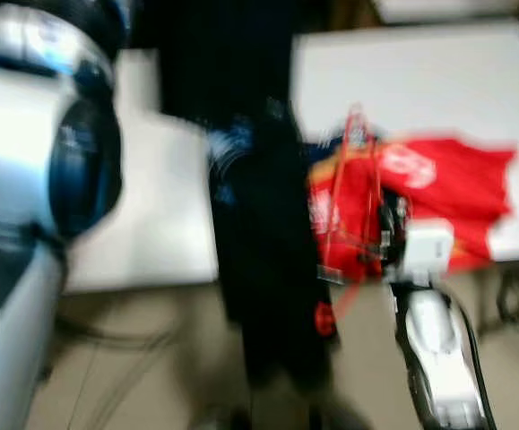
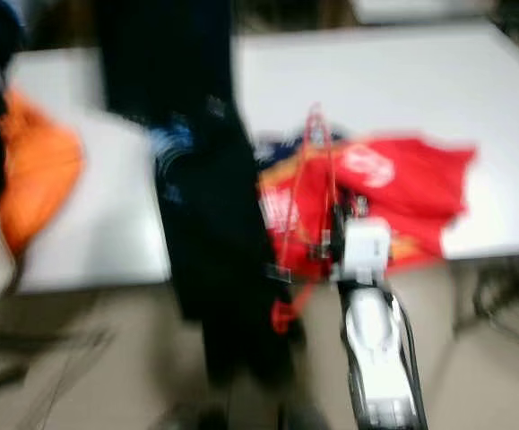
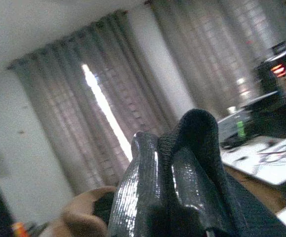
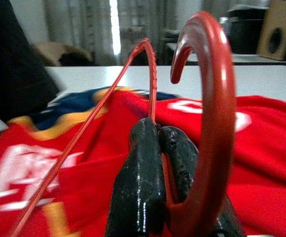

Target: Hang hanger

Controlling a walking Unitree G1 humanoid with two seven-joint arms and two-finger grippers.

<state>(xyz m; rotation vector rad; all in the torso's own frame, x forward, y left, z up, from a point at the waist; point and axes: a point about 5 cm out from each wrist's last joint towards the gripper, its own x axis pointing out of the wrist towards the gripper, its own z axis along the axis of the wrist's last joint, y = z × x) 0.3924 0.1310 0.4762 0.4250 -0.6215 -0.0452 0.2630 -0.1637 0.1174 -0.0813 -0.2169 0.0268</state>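
Hanger (image 4: 209,98), red and thin, stands upright over the red shirt (image 1: 438,193) that lies on the white bench (image 2: 402,81), at its near edge. The right gripper (image 4: 157,148) reaches up from below on an outstretched silver arm, its black fingers (image 4: 138,182) pinching the hanger near the base of its hook. The left gripper (image 3: 165,173), raised toward grey curtains (image 3: 93,118), has its fingers pressed on dark cloth (image 3: 197,133). A dark garment (image 1: 259,206) hangs beside the shirt. The head views are blurred.
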